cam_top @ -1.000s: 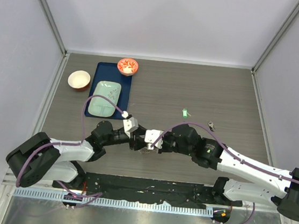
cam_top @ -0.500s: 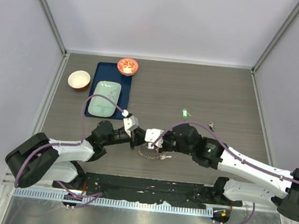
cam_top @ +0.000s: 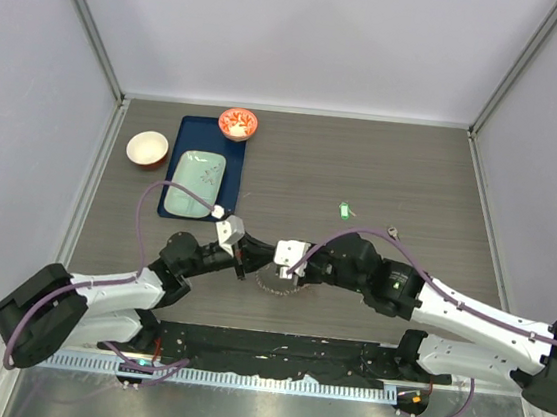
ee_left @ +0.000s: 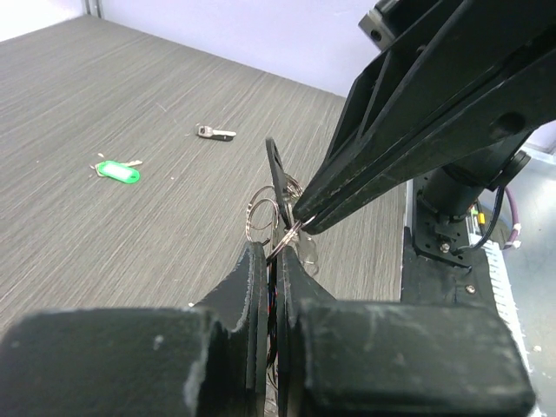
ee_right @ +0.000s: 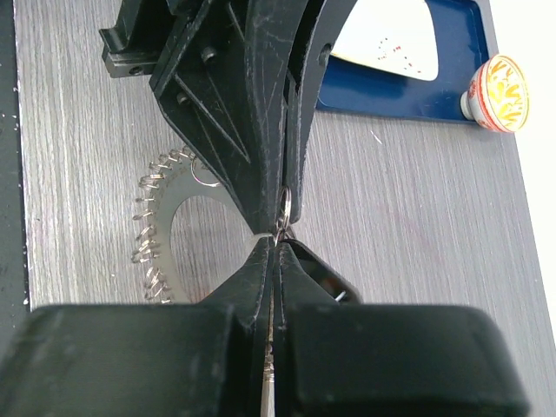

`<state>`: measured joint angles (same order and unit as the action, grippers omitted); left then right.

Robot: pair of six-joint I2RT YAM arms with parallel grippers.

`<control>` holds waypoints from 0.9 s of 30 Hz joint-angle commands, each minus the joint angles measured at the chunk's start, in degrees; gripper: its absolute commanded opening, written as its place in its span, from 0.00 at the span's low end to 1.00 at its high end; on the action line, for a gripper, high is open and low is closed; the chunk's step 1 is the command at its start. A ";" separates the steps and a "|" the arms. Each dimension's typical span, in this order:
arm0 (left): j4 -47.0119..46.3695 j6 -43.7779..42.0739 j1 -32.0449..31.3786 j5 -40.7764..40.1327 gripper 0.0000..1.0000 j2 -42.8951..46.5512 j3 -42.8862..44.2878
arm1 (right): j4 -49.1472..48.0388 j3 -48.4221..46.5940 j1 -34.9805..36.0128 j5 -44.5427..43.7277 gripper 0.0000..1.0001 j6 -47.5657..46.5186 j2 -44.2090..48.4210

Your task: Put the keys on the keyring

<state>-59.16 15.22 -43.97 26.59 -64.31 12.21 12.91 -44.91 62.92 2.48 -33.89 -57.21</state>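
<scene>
The keyring (cam_top: pixel 276 288), a flat silvery ring with wire coils round its rim (ee_right: pixel 161 230), is held up off the table between the arms. My left gripper (cam_top: pixel 245 263) (ee_left: pixel 276 250) is shut on a thin wire loop at the keyring's edge. My right gripper (cam_top: pixel 270 268) (ee_right: pixel 274 248) is shut tip to tip against it, a silvery blade between its fingers and a dark key head (ee_left: pixel 274 165) sticking up at its tip. A small split ring (ee_right: pixel 284 207) hangs where the fingertips meet. A green key (cam_top: pixel 342 211) (ee_left: pixel 117 171) and another dark key (cam_top: pixel 393 233) (ee_left: pixel 215 133) lie loose on the table, farther back and to the right.
A blue tray (cam_top: pixel 237 179) at the back left carries a pale green plate (cam_top: pixel 194 181) and a red patterned bowl (cam_top: pixel 238 122). A white bowl with a brown rim (cam_top: pixel 147 148) stands left of the tray. Grey walls close in both sides.
My left gripper has gone from open to shut. Both wrists have risen slightly, and the keyring still shows below them.
</scene>
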 commanded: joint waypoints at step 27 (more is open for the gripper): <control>1.66 0.69 0.37 -7.08 0.19 12.36 -1.74 | -5.17 3.68 6.78 -15.40 0.01 -2.23 -4.14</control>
<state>-50.68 18.31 -43.92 20.18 -55.75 9.93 4.93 -42.52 69.56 -10.46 -35.81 -62.83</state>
